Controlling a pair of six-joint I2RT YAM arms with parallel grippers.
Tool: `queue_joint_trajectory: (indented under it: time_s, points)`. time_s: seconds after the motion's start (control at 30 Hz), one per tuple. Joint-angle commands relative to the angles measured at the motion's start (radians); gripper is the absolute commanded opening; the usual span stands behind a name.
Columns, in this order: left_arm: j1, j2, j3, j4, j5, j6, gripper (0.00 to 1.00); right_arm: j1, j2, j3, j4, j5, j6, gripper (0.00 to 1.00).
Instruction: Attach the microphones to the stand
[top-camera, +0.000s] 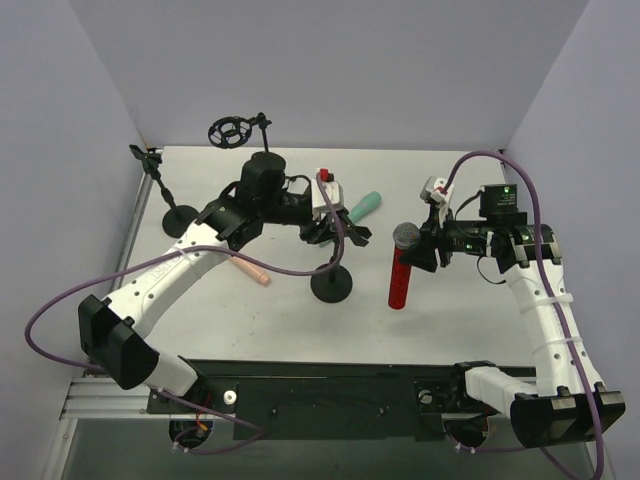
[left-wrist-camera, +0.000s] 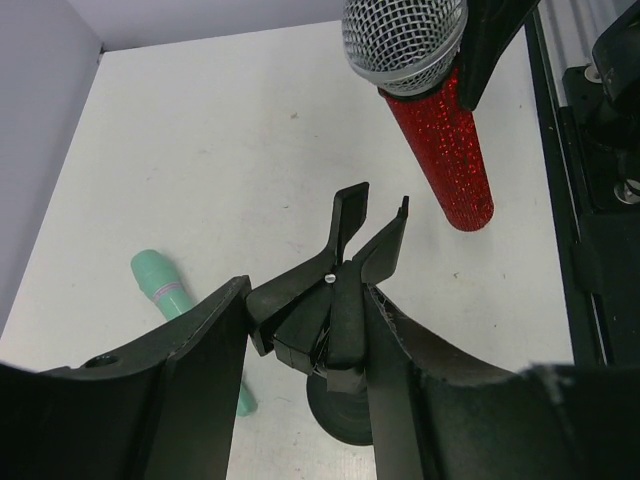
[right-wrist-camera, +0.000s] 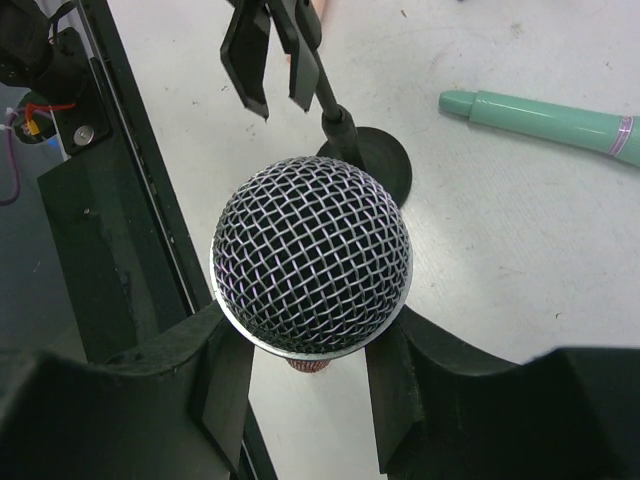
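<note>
Item: glittery red microphone, head up, clamped below its mesh in my right gripper, at 3 o'clock from the stand. My left gripper squeezes the stand's clip.

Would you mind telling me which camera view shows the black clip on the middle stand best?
The left wrist view: the clip sits centred in the left gripper, both prongs visible. In the top view that gripper mostly covers it. The right wrist view catches only its prongs at the top edge.
</note>
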Motion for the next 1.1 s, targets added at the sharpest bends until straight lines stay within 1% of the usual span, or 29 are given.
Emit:
queue_joint_trajectory:
  time_s: [0.0,0.1,0.13,0.23,0.37,0.5,0.6,0.67,0.7,0.73,0.77,0.8,0.83,0.87,0.9,0.93,0.97,1.07]
  points:
    - [-0.07,-0.068,-0.014,0.056,-0.225,-0.083,0.0,0.021,0.03,0.068,-0.004,-0.009,0.005,0.03]
    - [-0.105,-0.076,-0.017,0.057,-0.345,-0.172,0.0,0.05,0.061,0.131,-0.039,0.032,-0.011,0.03]
    - [-0.11,-0.077,-0.019,0.068,-0.414,-0.207,0.0,0.057,0.07,0.143,-0.047,0.039,-0.014,0.03]
    - [-0.117,-0.083,-0.022,0.062,-0.494,-0.302,0.0,0.08,0.098,0.209,-0.071,0.06,-0.015,0.03]
    - [-0.128,-0.105,-0.045,0.09,-0.623,-0.37,0.0,0.087,0.121,0.255,-0.076,0.062,0.0,0.03]
    - [-0.133,-0.154,-0.111,0.143,-0.652,-0.418,0.01,0.093,0.131,0.272,-0.078,0.065,0.009,0.03]
    - [-0.142,-0.187,-0.157,0.163,-0.625,-0.425,0.13,0.098,0.133,0.275,-0.079,0.065,0.014,0.03]
    - [-0.145,-0.192,-0.16,0.163,-0.583,-0.44,0.21,0.098,0.131,0.275,-0.081,0.065,0.014,0.03]
    - [-0.147,-0.192,-0.158,0.163,-0.574,-0.445,0.28,0.098,0.131,0.275,-0.081,0.065,0.014,0.03]
    - [-0.153,-0.192,-0.158,0.16,-0.569,-0.448,0.32,0.098,0.13,0.275,-0.082,0.066,0.017,0.03]
    - [-0.156,-0.192,-0.157,0.156,-0.566,-0.445,0.39,0.098,0.131,0.277,-0.082,0.066,0.018,0.03]
    - [-0.159,-0.192,-0.155,0.154,-0.566,-0.445,0.43,0.098,0.13,0.278,-0.085,0.068,0.02,0.03]
    - [-0.162,-0.195,-0.155,0.154,-0.562,-0.445,0.52,0.098,0.128,0.278,-0.087,0.068,0.02,0.03]
    - [-0.162,-0.197,-0.152,0.154,-0.559,-0.447,0.56,0.098,0.122,0.277,-0.09,0.069,0.021,0.03]
    - [-0.16,-0.198,-0.152,0.153,-0.56,-0.448,0.64,0.098,0.116,0.277,-0.088,0.066,0.023,0.03]
    - [-0.162,-0.206,-0.151,0.148,-0.563,-0.45,0.68,0.098,0.113,0.274,-0.091,0.066,0.025,0.03]
    - [-0.16,-0.209,-0.149,0.145,-0.569,-0.454,0.74,0.098,0.11,0.274,-0.091,0.065,0.026,0.03]
    - [-0.16,-0.233,-0.144,0.136,-0.583,-0.451,0.8,0.098,0.101,0.274,-0.093,0.069,0.029,0.03]
